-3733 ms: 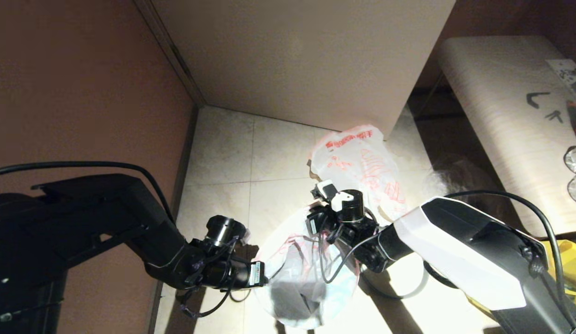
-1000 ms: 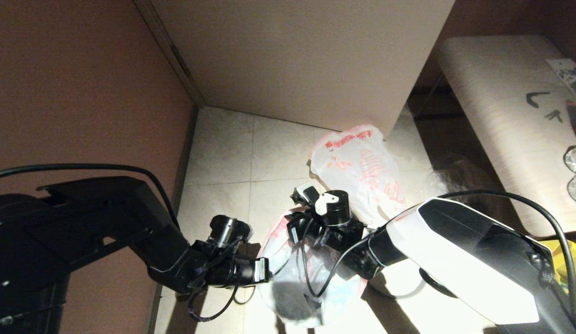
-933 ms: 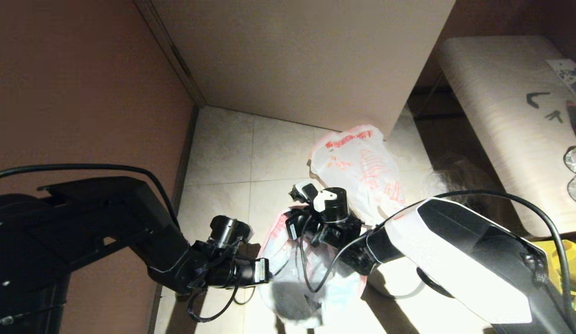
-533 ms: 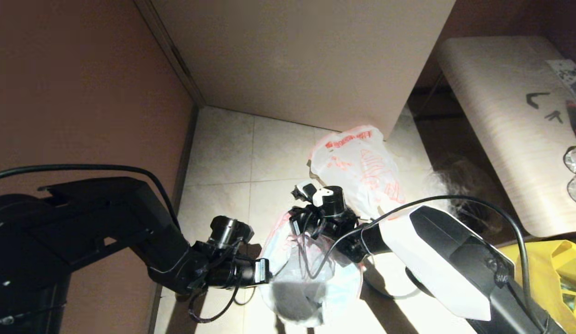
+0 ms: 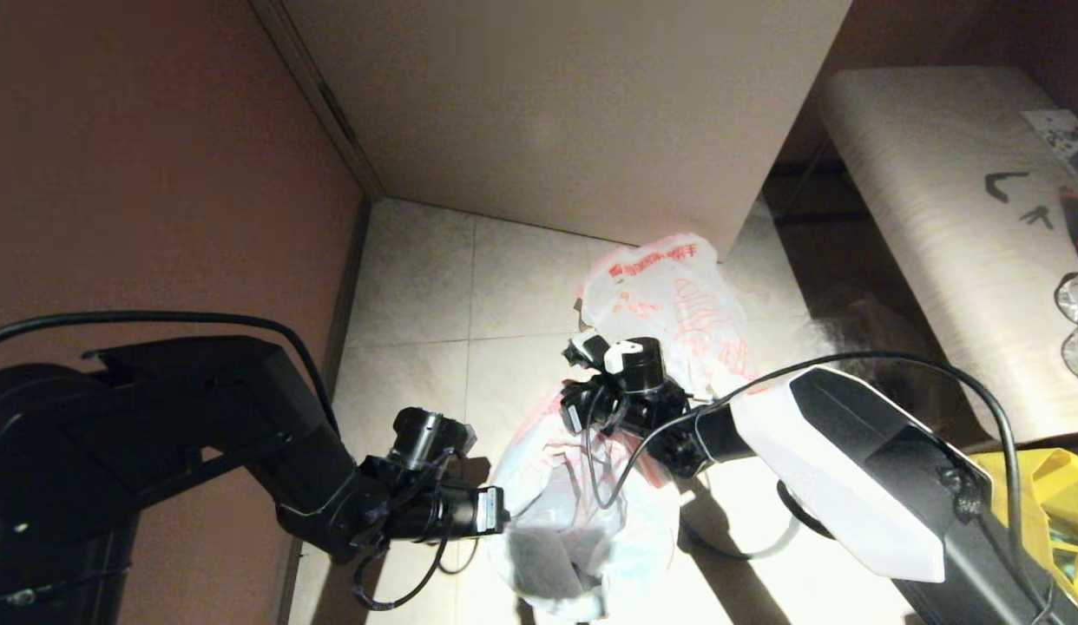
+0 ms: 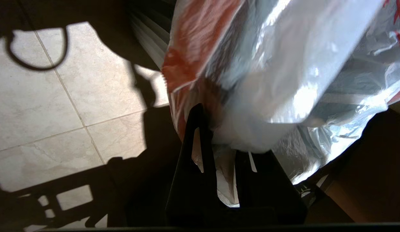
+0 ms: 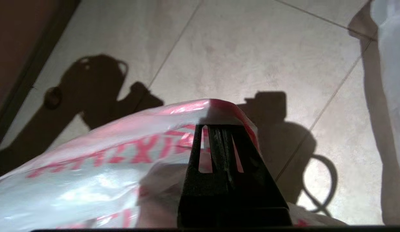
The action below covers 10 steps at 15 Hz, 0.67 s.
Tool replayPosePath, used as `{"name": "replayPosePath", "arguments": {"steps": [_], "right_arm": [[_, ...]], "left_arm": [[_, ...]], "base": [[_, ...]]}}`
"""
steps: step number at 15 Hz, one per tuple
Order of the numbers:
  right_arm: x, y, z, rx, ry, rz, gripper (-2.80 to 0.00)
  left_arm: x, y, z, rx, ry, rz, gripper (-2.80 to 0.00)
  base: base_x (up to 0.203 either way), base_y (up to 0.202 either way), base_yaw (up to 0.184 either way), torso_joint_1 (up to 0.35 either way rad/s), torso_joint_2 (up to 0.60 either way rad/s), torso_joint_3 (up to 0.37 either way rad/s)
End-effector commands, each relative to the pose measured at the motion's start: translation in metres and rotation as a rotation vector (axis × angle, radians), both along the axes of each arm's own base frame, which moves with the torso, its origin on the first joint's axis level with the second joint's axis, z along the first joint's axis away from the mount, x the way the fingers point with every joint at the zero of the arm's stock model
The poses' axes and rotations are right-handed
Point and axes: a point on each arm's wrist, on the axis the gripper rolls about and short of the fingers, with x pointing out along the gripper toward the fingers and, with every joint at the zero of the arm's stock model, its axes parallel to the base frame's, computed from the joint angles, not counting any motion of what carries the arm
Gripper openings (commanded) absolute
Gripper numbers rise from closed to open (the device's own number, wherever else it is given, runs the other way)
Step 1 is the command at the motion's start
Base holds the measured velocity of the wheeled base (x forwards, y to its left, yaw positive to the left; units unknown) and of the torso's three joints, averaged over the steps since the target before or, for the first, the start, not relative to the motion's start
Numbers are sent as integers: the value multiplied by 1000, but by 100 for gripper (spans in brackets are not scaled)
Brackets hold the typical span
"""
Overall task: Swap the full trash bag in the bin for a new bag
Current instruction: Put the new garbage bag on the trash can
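The new bag point(image 5: 582, 486), thin white film with red print, hangs stretched between both grippers over the bin point(image 5: 539, 555), which shows as a dark shape through the film. My left gripper point(image 5: 502, 519) is shut on the bag's near-left edge. My right gripper point(image 5: 578, 415) is shut on the far red edge. In the left wrist view the new bag point(image 6: 283, 64) fills the gap at the left gripper point(image 6: 221, 135), beside the bin's ribbed wall point(image 6: 148, 38). In the right wrist view the red edge drapes over the right gripper point(image 7: 219, 126). The full trash bag point(image 5: 678, 295) lies beyond on the floor.
A grey ring rim point(image 5: 769, 545) lies on the tiles to the right of the bin, partly under my right arm. A yellow bag point(image 5: 1047, 495) sits at the lower right. A cabinet point(image 5: 574, 113) stands behind, a wall point(image 5: 157, 174) on the left, a bench point(image 5: 938, 217) on the right.
My right gripper has swung a little right and away, drawing the bag's far edge with it and stretching the mouth. The left gripper has stayed put, still holding its edge.
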Motion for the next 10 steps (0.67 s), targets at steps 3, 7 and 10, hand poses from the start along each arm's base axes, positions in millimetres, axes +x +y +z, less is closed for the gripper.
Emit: {"name": "replayPosePath", "arguments": {"steps": [3, 7, 10], "right_arm": [[-43, -4, 26, -32, 53, 41, -280], [-84, -5, 32, -74, 87, 51, -280], [-95, -12, 62, -30, 47, -1, -280]], "left_arm": [[3, 1, 1, -6, -7, 12, -280], [6, 5, 3, -19, -27, 28, -280], [9, 7, 5, -30, -46, 41, -280]], "base": [[0, 0, 0, 0, 0, 0], [0, 0, 0, 0, 0, 0], [0, 0, 0, 0, 0, 0]]}}
